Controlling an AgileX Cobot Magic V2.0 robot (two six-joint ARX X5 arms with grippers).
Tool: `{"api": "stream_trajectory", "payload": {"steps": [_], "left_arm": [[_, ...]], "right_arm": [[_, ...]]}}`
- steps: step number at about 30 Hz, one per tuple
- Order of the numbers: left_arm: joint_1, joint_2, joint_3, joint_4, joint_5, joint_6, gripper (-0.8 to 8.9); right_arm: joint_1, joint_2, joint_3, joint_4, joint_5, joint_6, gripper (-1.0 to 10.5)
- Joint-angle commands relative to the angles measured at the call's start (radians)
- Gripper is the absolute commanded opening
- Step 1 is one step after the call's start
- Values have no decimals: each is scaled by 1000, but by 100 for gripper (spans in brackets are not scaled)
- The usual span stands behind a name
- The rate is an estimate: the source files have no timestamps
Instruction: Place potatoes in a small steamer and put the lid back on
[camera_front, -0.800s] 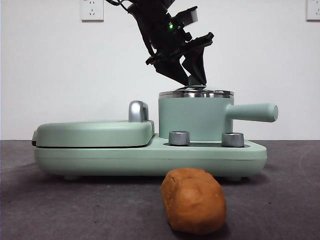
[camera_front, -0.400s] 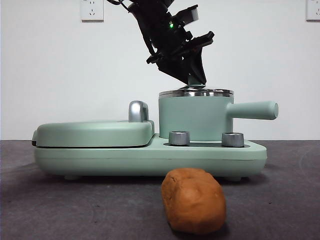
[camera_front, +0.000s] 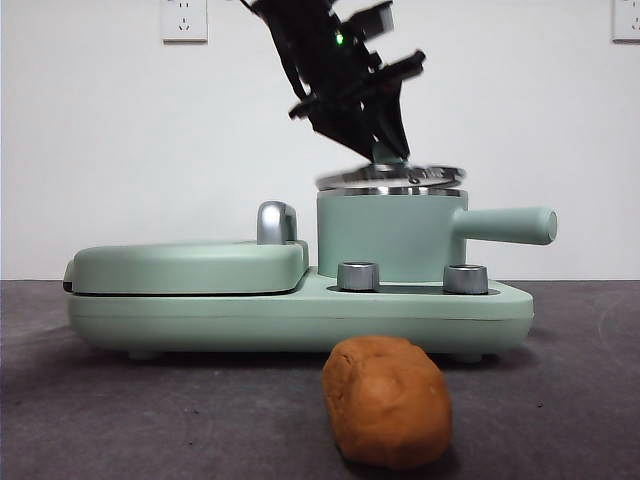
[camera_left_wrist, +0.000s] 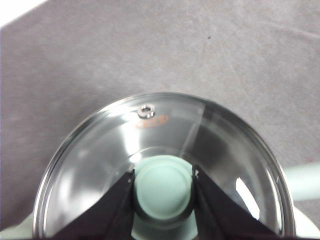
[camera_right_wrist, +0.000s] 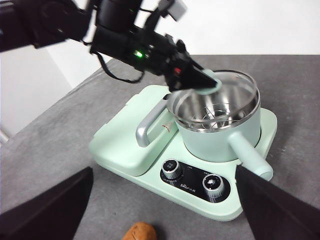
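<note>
— Black jaws first: what has the left gripper (camera_left_wrist: 163, 186) got?

— It is clenched on the mint-green knob of the lid (camera_front: 392, 177), one jaw on each side. In the front view the arm comes down from the top centre, and the glass lid hangs tilted just above the steel rim of the small steamer (camera_front: 390, 238).

— And the potato (camera_front: 387, 401)?

— Low in the frame, on the dark table (camera_front: 150, 410), well below the gripper and in front of the green cooker base (camera_front: 300, 315).

— The other arm?

— The right gripper (camera_right_wrist: 162, 210) waits spread wide, jaws apart, with nothing between them, looking down on the cooker.
</note>
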Motion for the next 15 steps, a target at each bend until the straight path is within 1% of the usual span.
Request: {"api": "stream_trajectory", "payload": {"steps": [1, 8, 11, 15], "left_arm": [[2, -68, 29, 5, 0, 1, 16], [10, -187, 29, -150, 0, 4, 17], [14, -237, 29, -231, 0, 16, 17], [26, -294, 29, -297, 0, 53, 17]], "right_arm": [[3, 6, 17, -10, -3, 10, 455], [6, 14, 17, -102, -3, 10, 455], [27, 28, 17, -133, 1, 11, 455], [74, 61, 17, -136, 16, 46, 455]]}}
